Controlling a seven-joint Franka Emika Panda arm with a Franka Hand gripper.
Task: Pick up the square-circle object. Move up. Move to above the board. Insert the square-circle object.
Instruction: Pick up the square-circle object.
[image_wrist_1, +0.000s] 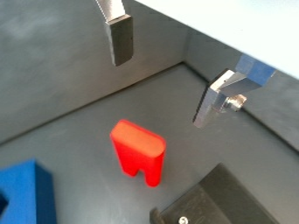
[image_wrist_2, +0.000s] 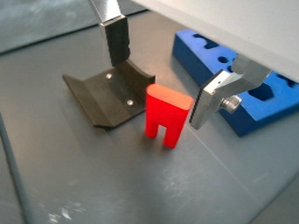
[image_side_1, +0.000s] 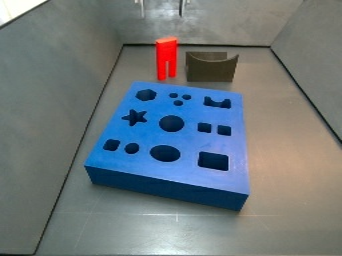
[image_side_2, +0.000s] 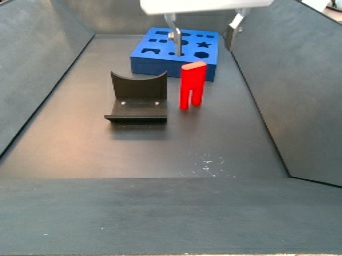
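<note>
Hovering above the upright square-circle object (image_wrist_2: 166, 115), the gripper (image_wrist_2: 162, 74) is seen open and empty; it should be lowered centred, then closed squarely.

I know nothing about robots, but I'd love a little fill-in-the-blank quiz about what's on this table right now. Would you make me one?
1. The small peg standing upright on the floor is coloured ____.
2. The big slab with shaped holes is coloured ____.
3. The pincer hangs above the peg with its jaws ____, holding nothing.
4. The dark grey curved holder stands ____ the peg, not on the slab.

Missing words: red; blue; open; beside
</note>
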